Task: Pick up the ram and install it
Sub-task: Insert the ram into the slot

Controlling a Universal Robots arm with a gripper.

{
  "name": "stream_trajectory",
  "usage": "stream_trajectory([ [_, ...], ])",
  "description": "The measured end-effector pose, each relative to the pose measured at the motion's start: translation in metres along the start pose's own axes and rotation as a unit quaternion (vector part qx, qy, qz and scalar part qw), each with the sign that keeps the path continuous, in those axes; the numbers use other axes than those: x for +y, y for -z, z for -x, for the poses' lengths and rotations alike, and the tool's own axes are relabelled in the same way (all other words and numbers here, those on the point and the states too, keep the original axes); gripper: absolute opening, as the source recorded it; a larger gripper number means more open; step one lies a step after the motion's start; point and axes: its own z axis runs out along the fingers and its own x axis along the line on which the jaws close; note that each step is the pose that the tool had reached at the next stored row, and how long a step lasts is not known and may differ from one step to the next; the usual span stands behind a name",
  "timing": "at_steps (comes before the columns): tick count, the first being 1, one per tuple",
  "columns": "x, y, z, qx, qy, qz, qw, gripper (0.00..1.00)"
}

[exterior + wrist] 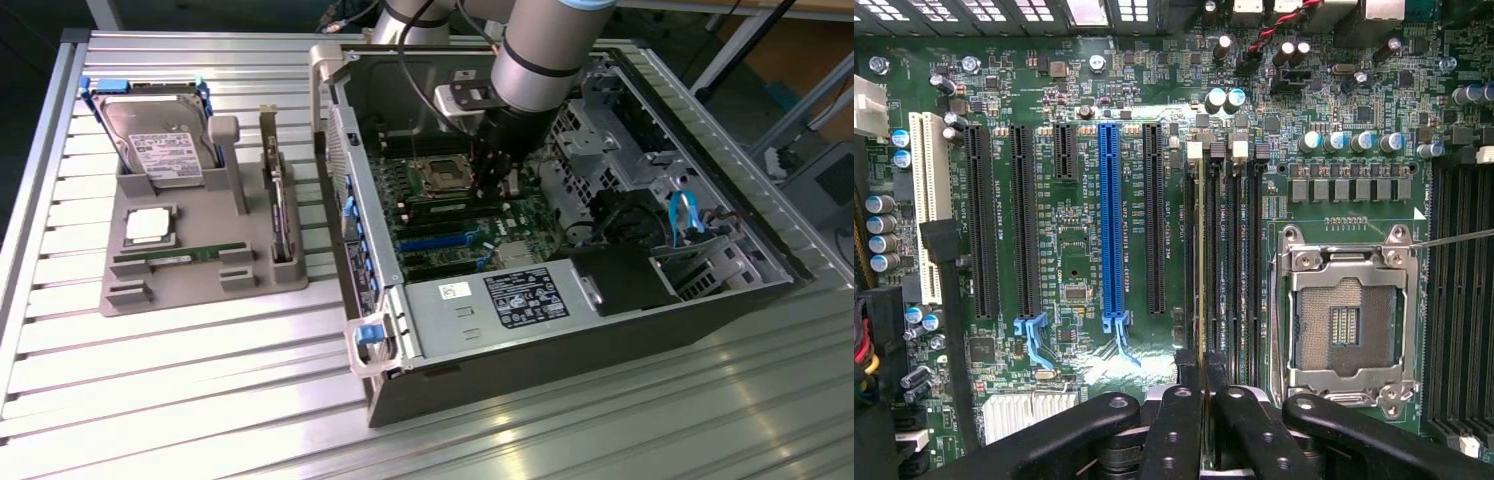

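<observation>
Gripper point(1203, 402) is down inside the open computer case point(694, 300), over the motherboard. I see its fingers closed on the ram stick point(1201, 290), held edge-on along a memory slot point(1212, 250) near the empty processor socket point(1346, 322). Another green stick point(180, 257) lies in the grey tray point(200, 290) outside.

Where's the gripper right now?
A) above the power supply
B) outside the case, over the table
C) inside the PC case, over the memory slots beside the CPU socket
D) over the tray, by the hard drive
C: the gripper hangs inside the PC case, and the wrist view looks down past it onto the memory slots next to the CPU socket.
</observation>
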Motion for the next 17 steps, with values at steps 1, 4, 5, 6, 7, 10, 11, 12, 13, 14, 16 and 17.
stream_trajectory([
  [1, 0.0000, -0.0003, 0.0000, 0.0000, 0.000, 0.0000, 1.0000, 0.12],
  [4, 0.0001, -0.0005, -0.0001, 0.0000, 0.000, 0.0000, 1.0000, 0.12],
  [5, 0.0001, -0.0006, -0.0001, 0.0000, 0.000, 0.0000, 1.0000, 0.12],
  [6, 0.0001, -0.0006, -0.0001, 0.0000, 0.000, 0.0000, 1.0000, 0.12],
  [7, 0.0001, -0.0006, -0.0001, 0.0000, 0.000, 0.0000, 1.0000, 0.12],
  [10, 0.0001, -0.0007, 0.0001, -0.0001, 0.001, 0.0000, 1.0000, 0.12],
  [11, 0.0001, -0.0006, 0.0001, -0.0001, 0.002, 0.0000, 1.0000, 0.12],
  [12, 0.0001, -0.0006, 0.0001, 0.0000, 0.002, 0.0001, 1.0000, 0.12],
  [13, 0.0001, -0.0006, 0.0001, -0.0001, 0.003, 0.0001, 1.0000, 0.12],
  [14, 0.0001, -0.0006, 0.0001, -0.0001, 0.003, 0.0001, 1.0000, 0.12],
  [16, 0.0001, -0.0006, 0.0001, -0.0001, 0.003, 0.0001, 1.0000, 0.12],
  [17, 0.0001, -0.0006, 0.0001, -0.0001, 0.003, 0.0001, 1.0000, 0.12],
])
